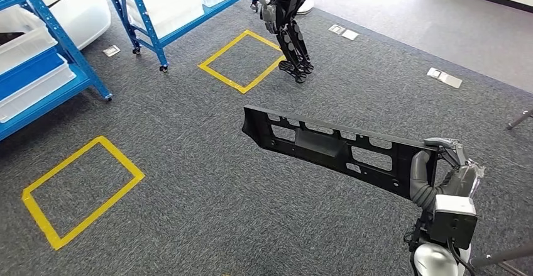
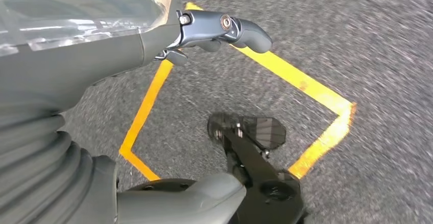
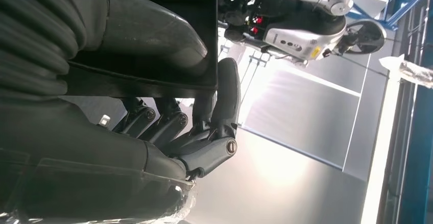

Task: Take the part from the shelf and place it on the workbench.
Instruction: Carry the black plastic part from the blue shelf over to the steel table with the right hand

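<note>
Part (image 1: 333, 150), a long black slotted panel, is gripped at one end by the right robot hand (image 1: 443, 169) and held level above the grey carpet (image 1: 188, 194). Left robot hand (image 2: 219, 30) is seen over a yellow tape square (image 2: 306, 89), fingers spread, nothing held.

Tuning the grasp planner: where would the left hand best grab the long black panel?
Probably the free end of the black panel, from the robot's left. It hangs level, face-on to the head camera, cantilevered from the right hand at its other end. The slots along its length suggest finger holds.
</note>
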Robot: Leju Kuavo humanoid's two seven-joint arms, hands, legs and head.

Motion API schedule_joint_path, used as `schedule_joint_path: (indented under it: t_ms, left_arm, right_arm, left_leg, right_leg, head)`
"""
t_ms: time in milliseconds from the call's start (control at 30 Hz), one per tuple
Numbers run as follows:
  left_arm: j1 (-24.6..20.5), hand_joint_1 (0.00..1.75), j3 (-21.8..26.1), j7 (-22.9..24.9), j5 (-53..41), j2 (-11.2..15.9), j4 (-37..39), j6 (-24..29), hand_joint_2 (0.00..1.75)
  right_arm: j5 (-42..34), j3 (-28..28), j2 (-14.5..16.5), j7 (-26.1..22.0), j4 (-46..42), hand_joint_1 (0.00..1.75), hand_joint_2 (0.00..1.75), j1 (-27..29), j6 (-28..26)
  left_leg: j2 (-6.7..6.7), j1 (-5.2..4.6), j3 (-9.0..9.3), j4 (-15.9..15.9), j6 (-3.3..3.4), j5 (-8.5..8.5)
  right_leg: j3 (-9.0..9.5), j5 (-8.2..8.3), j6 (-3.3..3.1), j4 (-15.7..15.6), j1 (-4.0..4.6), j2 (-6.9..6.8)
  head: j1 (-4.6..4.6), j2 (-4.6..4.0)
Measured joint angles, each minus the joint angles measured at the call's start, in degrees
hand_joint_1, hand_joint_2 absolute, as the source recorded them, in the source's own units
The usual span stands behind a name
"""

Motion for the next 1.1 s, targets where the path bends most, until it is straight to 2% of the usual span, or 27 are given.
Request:
schedule_joint_path:
  t_ms: [33, 100, 133, 167, 233, 300, 333, 367, 400, 467, 500, 533, 600, 633, 700, 733, 767, 800, 833, 867, 900, 933, 967, 1000, 1033, 1067, 1100]
  left_arm:
    - [0.01, 0.0, -0.01, 0.01, -0.04, 0.05, 0.02, -0.01, 1.75]
    - [-0.01, 0.0, -0.01, 0.01, -0.08, 0.1, 0.02, -0.01, 1.75]
    - [-0.07, 0.0, 0.0, 0.01, -0.1, 0.1, 0.02, 0.0, 1.75]
    - [-0.12, 0.0, 0.01, 0.0, -0.13, 0.13, 0.02, -0.02, 1.75]
    - [-0.09, 0.0, 0.01, 0.02, -0.19, 0.19, 0.03, -0.04, 1.75]
    - [0.06, 0.0, 0.01, 0.09, -0.28, 0.25, 0.04, 0.02, 1.75]
    - [0.06, 0.0, 0.01, 0.2, -0.32, 0.26, 0.05, 0.11, 1.75]
    - [0.0, 0.0, 0.01, 0.38, -0.34, 0.26, 0.05, 0.2, 1.75]
    - [-0.1, 0.0, 0.01, 0.6, -0.34, 0.23, 0.05, 0.3, 1.75]
    - [-0.29, 0.0, 0.01, 0.98, -0.34, 0.21, 0.04, 0.43, 1.75]
    - [-0.34, 0.0, 0.01, 1.11, -0.34, 0.23, 0.04, 0.5, 1.75]
    - [-0.39, 0.0, 0.0, 1.21, -0.34, 0.27, 0.04, 0.58, 1.75]
    - [-0.59, 0.0, 0.0, 1.43, -0.37, 0.3, 0.03, 0.84, 1.75]
    - [-0.75, 0.0, 0.0, 1.51, -0.44, 0.33, 0.03, 1.07, 1.75]
    - [-0.9, 0.0, -0.02, 1.57, -0.61, 0.32, 0.03, 1.49, 1.75]
    - [-0.86, 0.0, -0.03, 1.59, -0.67, 0.32, 0.04, 1.63, 1.75]
    - [-0.76, 0.0, -0.04, 1.61, -0.69, 0.28, 0.04, 1.7, 1.75]
    - [-0.63, 0.0, -0.05, 1.65, -0.69, 0.27, 0.05, 1.79, 1.75]
    - [-0.48, 0.0, -0.05, 1.69, -0.69, 0.28, 0.05, 1.91, 1.75]
    - [-0.37, 0.0, -0.04, 1.74, -0.69, 0.28, 0.06, 2.03, 1.75]
    - [-0.3, 0.0, -0.04, 1.83, -0.69, 0.28, 0.06, 2.17, 1.75]
    - [-0.3, 0.0, -0.04, 1.92, -0.69, 0.29, 0.06, 2.33, 1.75]
    - [-0.31, 0.0, -0.04, 2.04, -0.69, 0.31, 0.06, 2.45, 1.75]
    - [-0.34, 0.0, -0.04, 2.14, -0.67, 0.32, 0.06, 2.54, 1.75]
    - [-0.36, 0.0, -0.04, 2.21, -0.61, 0.35, 0.06, 2.59, 1.75]
    - [-0.37, 0.0, -0.04, 2.22, -0.46, 0.36, 0.05, 2.78, 1.75]
    - [-0.42, 0.0, -0.04, 2.17, -0.29, 0.36, 0.05, 3.21, 1.75]
  right_arm:
    - [-0.01, -0.01, 0.02, -0.01, 0.0, 1.75, 1.75, -0.01, 0.01]
    - [-0.01, -0.02, 0.03, -0.02, 0.0, 1.75, 1.75, 0.09, 0.01]
    - [0.03, -0.03, 0.03, -0.02, 0.01, 1.75, 1.75, 0.16, 0.01]
    - [0.11, -0.03, 0.03, -0.03, 0.01, 1.75, 1.75, 0.13, 0.01]
    - [0.37, -0.05, 0.07, -0.05, 0.01, 1.75, 1.75, 0.01, -0.02]
    - [0.79, -0.09, 0.11, -0.05, 0.01, 1.75, 1.75, 0.01, -0.06]
    - [1.06, -0.13, 0.12, -0.03, 0.01, 1.75, 1.75, 0.04, -0.08]
    - [1.39, -0.17, 0.12, 0.0, 0.01, 1.75, 1.75, 0.03, -0.1]
    - [1.74, -0.24, 0.13, 0.04, 0.01, 1.75, 1.75, -0.07, -0.14]
    - [2.55, -0.43, 0.15, 0.26, 0.01, 1.75, 1.75, -0.64, -0.24]
    - [3.0, -0.52, 0.18, 0.42, 0.01, 1.75, 1.75, -1.03, -0.32]
    - [3.44, -0.63, 0.19, 0.64, 0.01, 1.75, 1.75, -1.43, -0.42]
    - [4.35, -1.09, 0.16, 1.08, 0.01, 1.75, 1.75, -2.02, -0.68]
    - [4.91, -1.39, 0.13, 1.24, 0.0, 1.75, 1.75, -2.28, -0.81]
    - [5.97, -1.87, 0.08, 1.45, 0.0, 1.75, 1.75, -2.84, -1.02]
    - [6.27, -1.97, 0.09, 1.51, 0.0, 1.75, 1.75, -3.05, -1.1]
    - [6.42, -2.02, 0.08, 1.55, 0.01, 1.75, 1.75, -3.22, -1.16]
    - [6.49, -2.08, 0.09, 1.56, 0.02, 1.75, 1.75, -3.28, -1.2]
    - [6.54, -2.16, 0.08, 1.58, 0.03, 1.75, 1.75, -3.31, -1.22]
    - [6.61, -2.26, 0.07, 1.62, 0.05, 1.75, 1.75, -3.32, -1.26]
    - [6.75, -2.36, 0.07, 1.67, 0.08, 1.75, 1.75, -3.34, -1.32]
    - [7.01, -2.45, 0.07, 1.74, 0.09, 1.75, 1.75, -3.41, -1.45]
    - [7.37, -2.55, 0.07, 1.82, 0.09, 1.75, 1.75, -3.57, -1.66]
    - [7.86, -2.68, 0.06, 1.91, 0.1, 1.75, 1.75, -3.84, -1.9]
    - [8.41, -2.86, 0.03, 1.98, 0.11, 1.75, 1.75, -4.18, -2.18]
    - [8.97, -3.08, -0.02, 2.06, 0.12, 1.75, 1.75, -4.49, -2.49]
    - [9.56, -3.35, -0.07, 2.15, 0.13, 1.75, 1.75, -4.75, -2.8]
  left_leg:
    - [-0.84, -0.11, 0.44, -1.12, 0.14, 0.1]
    - [0.56, -0.45, 0.51, -1.58, 0.62, 0.42]
    - [1.41, -0.5, 0.58, -1.92, 1.0, 0.75]
    - [2.32, -0.48, 0.61, -2.28, 1.41, 1.1]
    - [4.27, -0.55, 0.51, -2.64, 1.86, 1.47]
    - [6.38, -0.71, 0.31, -2.62, 1.95, 1.48]
    - [7.39, -0.74, 0.25, -2.6, 1.94, 1.48]
    - [8.31, -0.74, 0.24, -2.59, 1.91, 1.47]
    - [9.15, -0.73, 0.29, -2.58, 1.85, 1.43]
    - [10.66, -0.94, 0.5, -2.43, 1.41, 1.17]
    - [11.34, -1.1, 0.57, -2.35, 1.09, 1.03]
    - [11.97, -1.26, 0.65, -2.28, 0.74, 0.91]
    - [13.07, -1.19, 0.76, -2.28, 0.09, 0.85]
    - [12.58, -1.01, 0.73, -2.03, -0.28, 0.55]
    - [9.39, -0.58, -0.51, 1.09, -0.82, -1.84]
    - [7.35, -0.44, -1.96, 4.46, -0.96, -3.87]
    - [6.09, -0.38, -3.78, 8.46, -1.01, -5.93]
    - [5.52, -0.38, -5.53, 12.1, -1.04, -7.37]
    - [5.3, -0.37, -6.64, 14.26, -1.05, -7.79]
    - [5.22, -0.36, -6.71, 14.24, -0.98, -7.02]
    - [5.04, -0.32, -5.68, 12.01, -0.87, -5.26]
    - [4.21, -0.22, -3.84, 8.17, -0.71, -3.02]
    - [2.73, -0.09, -1.96, 4.28, -0.53, -1.36]
    - [1.5, 0.01, -0.57, 1.25, -0.38, -0.3]
    - [0.58, -0.02, 0.18, -0.47, -0.23, 0.1]
    - [0.5, -0.21, 0.34, -0.95, -0.03, -0.04]
    - [1.28, -0.45, 0.36, -1.14, 0.28, 0.13]
  right_leg:
    - [-0.34, 0.23, 0.38, -0.01, -0.05, 0.71]
    - [-1.05, 0.79, 1.25, -0.13, -0.25, 1.83]
    - [-1.58, 0.78, 1.52, 0.2, -0.19, 0.91]
    - [-2.37, 0.22, 1.59, 1.33, -0.04, -0.77]
    - [-5.35, -2.74, 1.27, 7.24, 0.23, -4.66]
    - [-8.49, -5.71, 1.25, 14.53, 0.2, -5.67]
    - [-8.9, -6.15, 1.52, 16.06, 0.13, -5.81]
    - [-8.1, -5.74, 1.93, 15.27, 0.03, -6.05]
    - [-6.08, -4.69, 2.42, 12.17, -0.09, -6.59]
    - [-0.94, -2.42, 2.91, 3.72, -0.09, -9.36]
    - [0.66, -1.69, 2.73, 0.86, 0.03, -10.33]
    - [1.32, -1.37, 2.36, -0.49, 0.24, -10.83]
    - [0.94, -1.01, 1.48, -0.57, 0.4, -9.48]
    - [0.84, -0.82, 1.11, -0.64, 0.23, -8.78]
    - [0.76, -0.4, 0.16, -0.83, -0.25, -7.5]
    - [0.67, -0.28, -0.21, -0.84, -0.28, -6.88]
    - [0.55, -0.2, -0.51, -0.84, -0.18, -6.24]
    - [0.44, -0.12, -0.67, -0.83, -0.05, -5.49]
    - [0.35, -0.04, -0.75, -0.82, 0.07, -4.67]
    - [0.3, 0.02, -0.75, -0.79, 0.12, -3.83]
    - [0.29, 0.1, -0.71, -0.73, 0.14, -2.96]
    - [0.28, 0.16, -0.62, -0.64, 0.12, -2.15]
    - [0.18, 0.23, -0.47, -0.48, 0.23, -1.39]
    - [-0.02, 0.33, -0.27, -0.33, 0.31, -0.66]
    - [-0.32, 0.5, 0.01, -0.23, 0.32, 0.0]
    - [-0.65, 0.73, 0.39, -0.25, 0.33, 0.69]
    - [-0.97, 1.01, 0.84, -0.42, 0.23, 1.42]
  head:
    - [0.04, -0.01]
    - [0.01, -0.01]
    - [0.05, -0.01]
    - [0.12, -0.01]
    - [0.29, -0.01]
    - [0.34, -0.01]
    - [0.35, -0.01]
    - [0.37, -0.01]
    - [0.36, -0.01]
    - [0.37, -0.01]
    - [0.3, -0.01]
    - [0.25, -0.01]
    - [0.15, -0.01]
    - [0.09, -0.01]
    - [-0.15, -0.01]
    - [-0.28, -0.01]
    - [-0.32, 0.0]
    - [-0.32, -0.01]
    - [-0.31, -0.01]
    - [-0.33, -0.01]
    - [-0.32, -0.01]
    - [-0.34, -0.01]
    - [-0.33, -0.01]
    - [-0.28, -0.01]
    - [-0.28, -0.01]
    - [-0.26, -0.01]
    - [-0.27, -0.01]
